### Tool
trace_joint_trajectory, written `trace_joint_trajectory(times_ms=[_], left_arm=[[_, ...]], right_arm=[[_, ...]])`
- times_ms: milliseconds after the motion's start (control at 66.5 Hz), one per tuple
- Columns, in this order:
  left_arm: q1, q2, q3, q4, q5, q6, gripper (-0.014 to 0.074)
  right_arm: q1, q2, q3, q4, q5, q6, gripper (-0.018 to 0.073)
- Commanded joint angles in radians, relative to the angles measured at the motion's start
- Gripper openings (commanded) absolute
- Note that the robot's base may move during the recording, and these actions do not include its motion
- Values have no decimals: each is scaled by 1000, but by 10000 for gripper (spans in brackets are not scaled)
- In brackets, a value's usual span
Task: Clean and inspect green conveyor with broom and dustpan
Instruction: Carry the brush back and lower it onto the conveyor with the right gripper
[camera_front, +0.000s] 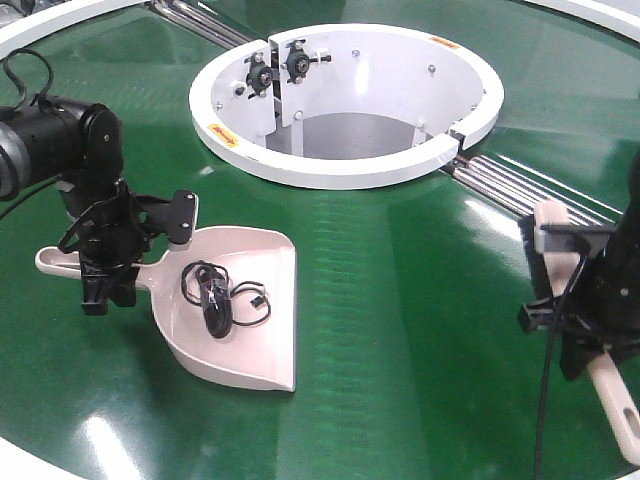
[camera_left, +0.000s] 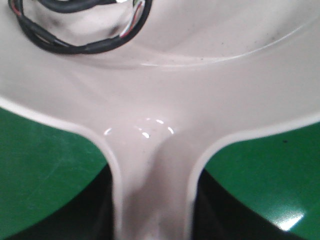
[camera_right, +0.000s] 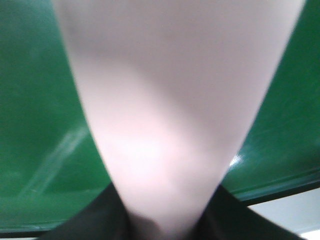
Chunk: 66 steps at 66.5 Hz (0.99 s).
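On the belt, left side: dustpan lies flat on the green conveyor, handle pointing left, open mouth facing right.
Pan contents: black cable coil sits inside the scoop, well back from the lip.
Broom: far right of the belt, well apart from the pan. The broom has its head away from the camera, dark bristles on its left side and its handle end toward the near edge. Cannot tell whether the bristles touch the belt.
Progress: the debris looks collected — my read is the sweep is done. The front view shows no other loose item on the belt. Left to do: lift or carry off the pan and inspect the rest of the belt.
Left gripper: clamped across the pan handle near the neck, wrist angled down, arm coming in from the left edge.
Right gripper: closed around the broom mid-handle — the wrist view shows the handle filling the jaws.
Surroundings: white ring opening behind, rollers at the seam to its right.
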Motion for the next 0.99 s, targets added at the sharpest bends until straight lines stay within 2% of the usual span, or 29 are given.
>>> trace_joint_trajectory(times_ms=[0,256,692,827,977], left_arm=[[-4,-57,-28,-21,12,-11,3],[-4,-57,-28,-21,12,-11,3],[-4,-57,-28,-20,-16,-11,3],[-4,-57,-28,-20,14,-31,4],[-4,-57,-28,-21,13,-95,17]], right_arm=[[-2,-13,-13,-1,-2,1,-2],[-2,33,-13,0,-28,-45,-1],[-2,106,-13,-25,-21,-44,20],[-2,106,-16,-33,-28,-44,60],[-2,106,-16,-32,-29,-44,157]])
